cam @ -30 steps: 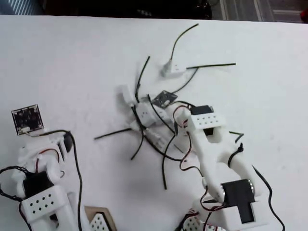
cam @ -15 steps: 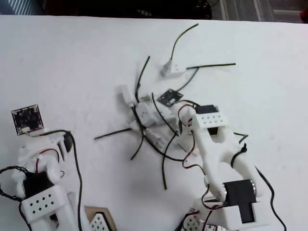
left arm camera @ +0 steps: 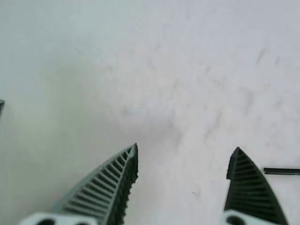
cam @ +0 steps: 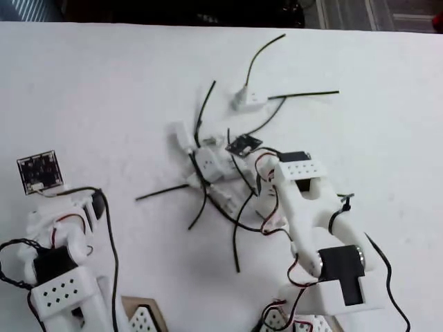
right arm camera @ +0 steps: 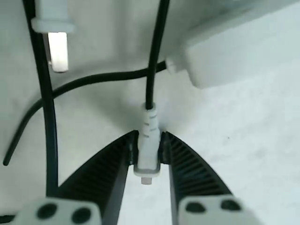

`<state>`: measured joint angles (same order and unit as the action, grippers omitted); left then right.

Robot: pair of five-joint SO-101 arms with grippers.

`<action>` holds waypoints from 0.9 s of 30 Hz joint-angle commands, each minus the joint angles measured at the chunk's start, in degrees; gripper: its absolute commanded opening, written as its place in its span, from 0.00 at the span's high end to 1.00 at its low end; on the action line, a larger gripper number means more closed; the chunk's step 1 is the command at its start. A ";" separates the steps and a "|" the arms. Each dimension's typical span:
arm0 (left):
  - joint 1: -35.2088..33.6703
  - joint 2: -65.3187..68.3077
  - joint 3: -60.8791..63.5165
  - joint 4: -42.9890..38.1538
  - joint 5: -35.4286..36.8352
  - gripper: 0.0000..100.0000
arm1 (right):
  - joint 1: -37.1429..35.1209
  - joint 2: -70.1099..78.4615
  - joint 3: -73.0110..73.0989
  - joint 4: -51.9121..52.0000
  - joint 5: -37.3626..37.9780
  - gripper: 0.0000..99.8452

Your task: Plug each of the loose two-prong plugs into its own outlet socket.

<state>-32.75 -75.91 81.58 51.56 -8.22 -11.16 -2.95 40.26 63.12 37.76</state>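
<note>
Several white plugs and outlet blocks (cam: 211,166) with black cords lie tangled at the table's middle. One more white plug (cam: 249,97) lies farther back. My right gripper (right arm camera: 149,137) is shut on a small white plug (right arm camera: 148,140), whose black cord (right arm camera: 154,51) runs away from the fingers. Beside it are a white outlet block (right arm camera: 229,51) and another plug with a metal prong (right arm camera: 55,42). The right arm (cam: 304,200) hangs over the right side of the cluster. My left gripper (left arm camera: 185,151) is open above bare table, at the near left (cam: 93,202).
A small dark square board (cam: 39,171) sits near the left arm and another (cam: 242,144) by the cluster. Loose black cords (cam: 235,235) trail toward the front. A black cord end (left arm camera: 281,171) lies by the left gripper. The white table (cam: 104,83) runs bare at the back left.
The right arm has shifted slightly beside the cluster, and the black cords near its wrist have moved with it. The left arm has stayed still.
</note>
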 commanded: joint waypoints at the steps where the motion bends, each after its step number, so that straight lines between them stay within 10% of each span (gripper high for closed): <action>1: 0.04 -0.84 -0.26 -1.23 0.00 0.70 | -0.13 -0.40 -2.11 0.13 0.35 0.96; 27: 0.04 -0.84 -0.26 -1.23 0.00 0.70 | 0.31 0.22 -6.07 5.49 0.26 0.92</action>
<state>-32.75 -75.91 81.58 51.47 -8.22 -11.16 -2.33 34.73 68.13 37.76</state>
